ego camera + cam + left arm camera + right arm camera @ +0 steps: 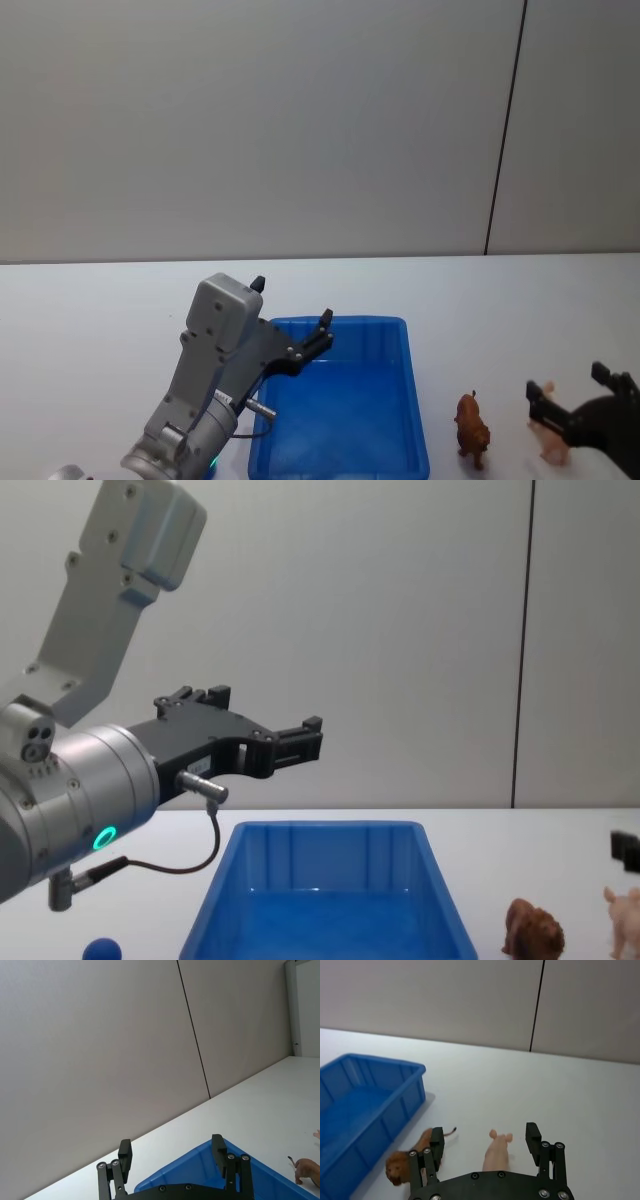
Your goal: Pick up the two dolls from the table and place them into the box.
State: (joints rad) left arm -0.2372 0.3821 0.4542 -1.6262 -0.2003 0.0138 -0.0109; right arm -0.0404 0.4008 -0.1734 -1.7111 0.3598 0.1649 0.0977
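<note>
The reddish-brown lion doll [472,430] stands on the white table [100,320] just right of the blue box [340,322]. The pale pink pig doll [553,445] stands a little farther right. My right gripper [566,382] is open, still above the pig [496,1152] and not touching it. The lion [402,1165] is lower down, to the left of its fingers [436,1142]. My left gripper [292,300] hangs open and empty above the box's back left part [325,827].
A small blue ball-topped object [100,950] sits on the table left of the box. A plain grey wall with a dark vertical seam rises behind the table. Bare tabletop stretches behind the box and the dolls.
</note>
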